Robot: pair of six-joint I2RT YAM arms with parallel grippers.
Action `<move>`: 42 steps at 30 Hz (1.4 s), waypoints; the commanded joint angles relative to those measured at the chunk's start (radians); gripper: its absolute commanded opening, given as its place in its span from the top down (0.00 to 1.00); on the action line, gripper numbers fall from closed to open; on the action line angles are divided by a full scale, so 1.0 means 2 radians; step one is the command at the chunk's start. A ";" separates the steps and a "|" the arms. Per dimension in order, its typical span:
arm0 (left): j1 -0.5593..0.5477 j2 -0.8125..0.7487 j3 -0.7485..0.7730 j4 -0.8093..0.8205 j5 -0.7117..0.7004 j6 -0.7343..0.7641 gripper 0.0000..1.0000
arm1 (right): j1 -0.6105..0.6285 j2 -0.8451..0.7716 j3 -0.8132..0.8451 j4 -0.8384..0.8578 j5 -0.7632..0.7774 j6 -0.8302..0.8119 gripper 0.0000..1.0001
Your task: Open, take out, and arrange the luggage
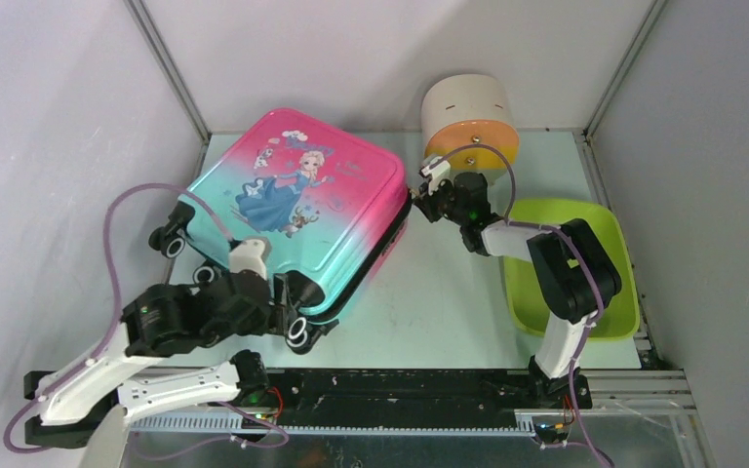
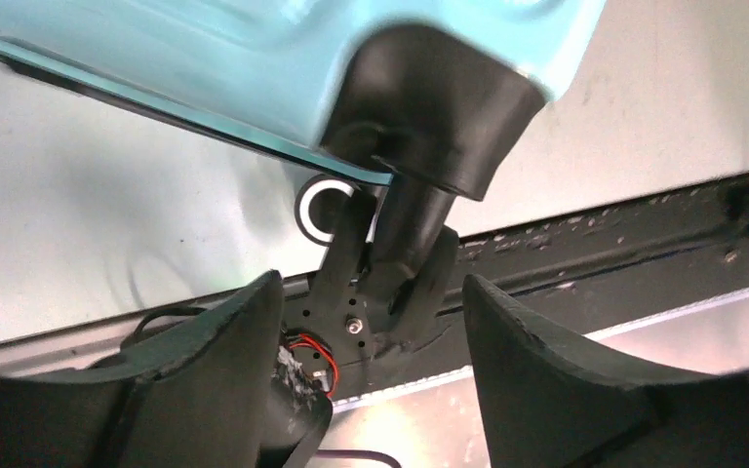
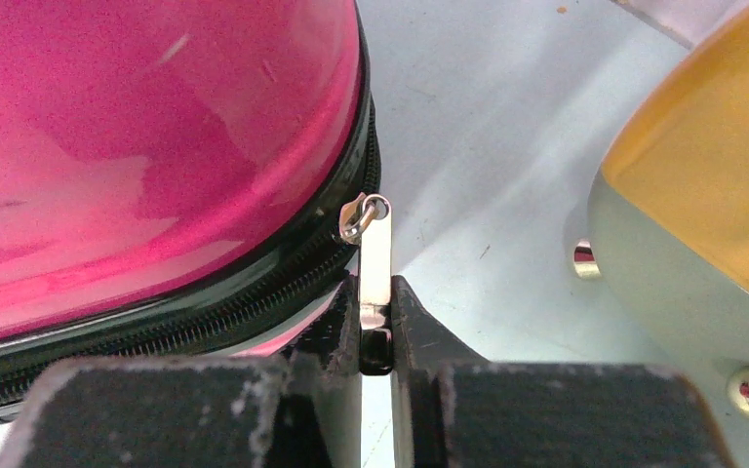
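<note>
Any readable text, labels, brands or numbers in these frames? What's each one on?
None legible.
Luggage: small script printed above the princess figure, too small and blurred to read.
Zipper pull, beige cylinder, green tray: no text visible.

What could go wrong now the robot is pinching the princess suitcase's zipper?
The thin zipper pull could slip from the right gripper, which pinches only its end. The left gripper stands open around a wheel, so the suitcase might slide when tugged, perhaps bumping the cylinder.
</note>
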 commanded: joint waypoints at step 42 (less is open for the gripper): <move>0.646 0.134 -0.090 0.259 -0.004 -0.209 0.65 | -0.015 -0.028 0.020 0.085 0.006 0.099 1.00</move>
